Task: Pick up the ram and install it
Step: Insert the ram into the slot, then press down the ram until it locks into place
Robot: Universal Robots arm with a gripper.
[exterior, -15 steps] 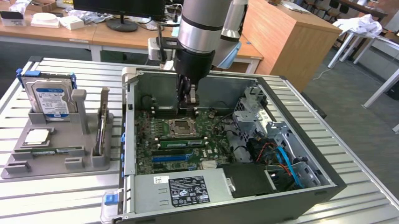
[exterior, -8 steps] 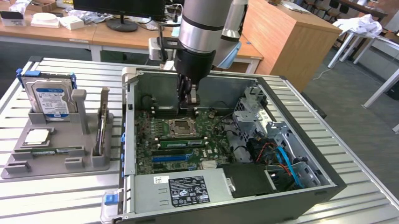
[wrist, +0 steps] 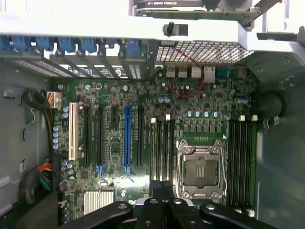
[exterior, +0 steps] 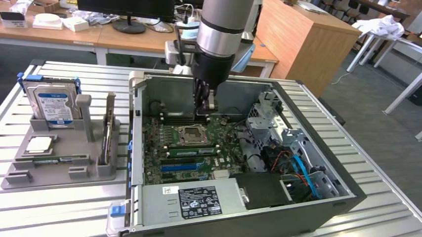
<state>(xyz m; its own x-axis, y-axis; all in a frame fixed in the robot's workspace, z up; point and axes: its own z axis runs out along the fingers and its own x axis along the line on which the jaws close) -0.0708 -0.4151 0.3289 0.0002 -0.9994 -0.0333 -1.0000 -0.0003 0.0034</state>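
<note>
Gripper [exterior: 209,104] of mine hangs inside the open computer case [exterior: 155,207], fingers pressed together. I cannot tell whether anything thin is caught between them. In the wrist view the dark fingertips [wrist: 157,187] sit over one end of a bank of long black memory slots [wrist: 162,148] on the motherboard [wrist: 114,95].

Just beside those slots is the empty processor socket [exterior: 189,134] with its metal frame. Beyond it runs another bank of memory slots [wrist: 240,152]. In the exterior view a green stick [exterior: 191,150] shows among the slots on the socket's near side. A blue expansion slot [wrist: 127,138] lies a little further across the board.

Well apart from me, outside the case on the exterior view's left, a grey holder tray [exterior: 46,180] rests on the slatted table [exterior: 59,212]. The ram [exterior: 56,159] lies flat in a recess near the tray's front, untouched. Behind it sits a square silver processor chip [exterior: 39,143]. At the tray's far end a hard drive [exterior: 54,104] with a blue-white label stands upright.
</note>
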